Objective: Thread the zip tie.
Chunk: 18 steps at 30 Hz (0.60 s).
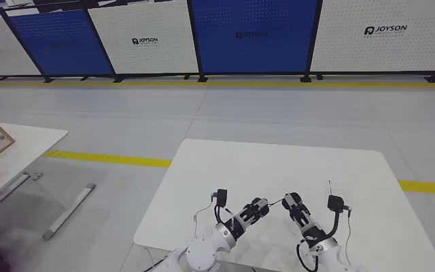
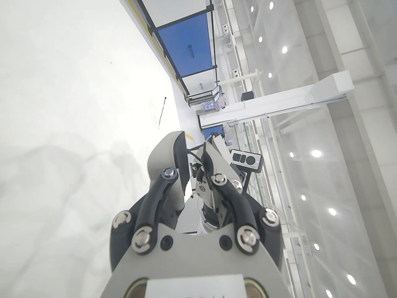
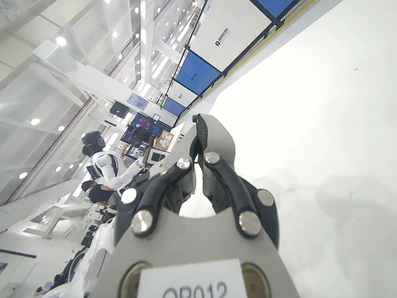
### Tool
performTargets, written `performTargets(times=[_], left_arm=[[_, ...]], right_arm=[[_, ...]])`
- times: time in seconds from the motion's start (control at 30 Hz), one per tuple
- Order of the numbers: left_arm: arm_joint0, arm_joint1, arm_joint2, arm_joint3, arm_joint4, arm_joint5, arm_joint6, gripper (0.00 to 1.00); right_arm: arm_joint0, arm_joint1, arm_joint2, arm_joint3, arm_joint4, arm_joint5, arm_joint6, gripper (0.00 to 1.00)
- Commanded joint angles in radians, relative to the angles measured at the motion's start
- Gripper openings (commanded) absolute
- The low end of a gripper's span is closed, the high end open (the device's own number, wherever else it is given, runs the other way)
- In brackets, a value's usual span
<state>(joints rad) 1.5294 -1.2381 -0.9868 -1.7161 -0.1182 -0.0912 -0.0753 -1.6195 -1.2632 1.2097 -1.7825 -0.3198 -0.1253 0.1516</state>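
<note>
Well above the near part of the white table [image 1: 285, 163], my two grippers face each other tip to tip. A thin black zip tie [image 1: 276, 202] spans the short gap between them. My right gripper [image 3: 198, 131] is shut on the zip tie, and a small black end [image 3: 194, 119] pokes out past its fingertips. My left gripper [image 2: 194, 159] is open, a narrow gap showing between its pads. The zip tie's thin strap [image 2: 193, 155] runs into that gap, coming from my right gripper [image 2: 214, 147] just beyond. I cannot tell whether the left pads touch it.
A second black zip tie [image 2: 162, 111] lies loose on the table beyond the right gripper [image 1: 330, 187]. Blue and white partition panels [image 1: 251, 34] stand far behind. Another white table [image 1: 27, 146] is off to the left.
</note>
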Motion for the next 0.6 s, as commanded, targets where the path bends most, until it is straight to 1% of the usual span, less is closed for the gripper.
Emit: performTargets(times=[0.0, 0.1, 0.23, 0.27, 0.3, 0.37, 0.4, 0.57], left_arm=[[0.000, 0.000, -0.001, 0.001, -0.002, 0.000, 0.000, 0.13], [0.000, 0.000, -0.003, 0.001, -0.004, -0.001, 0.000, 0.15], [0.000, 0.000, -0.004, 0.001, -0.006, -0.001, 0.000, 0.13], [0.000, 0.000, -0.004, 0.001, -0.006, 0.000, -0.001, 0.08], [-0.001, 0.000, -0.005, 0.001, -0.006, 0.000, -0.001, 0.05], [-0.002, 0.000, -0.005, 0.001, -0.007, 0.001, -0.002, 0.03], [-0.002, -0.001, -0.005, 0.002, -0.008, 0.001, -0.002, 0.00], [-0.004, -0.001, -0.005, 0.004, -0.013, 0.000, -0.002, 0.00]], right_arm=[[-0.001, 0.000, 0.002, -0.001, 0.000, 0.001, 0.000, 0.00], [-0.002, 0.000, 0.005, -0.002, 0.001, 0.001, -0.001, 0.00], [-0.002, 0.000, 0.006, -0.001, 0.004, -0.002, -0.003, 0.00], [-0.001, 0.000, 0.006, 0.000, 0.005, -0.002, -0.003, 0.00], [0.000, -0.001, 0.005, 0.002, 0.006, -0.003, -0.003, 0.00], [0.002, -0.001, 0.004, 0.005, 0.008, -0.004, -0.004, 0.00], [0.004, -0.001, 0.003, 0.006, 0.010, -0.005, -0.005, 0.00], [0.008, -0.002, 0.001, 0.011, 0.015, -0.009, -0.005, 0.00]])
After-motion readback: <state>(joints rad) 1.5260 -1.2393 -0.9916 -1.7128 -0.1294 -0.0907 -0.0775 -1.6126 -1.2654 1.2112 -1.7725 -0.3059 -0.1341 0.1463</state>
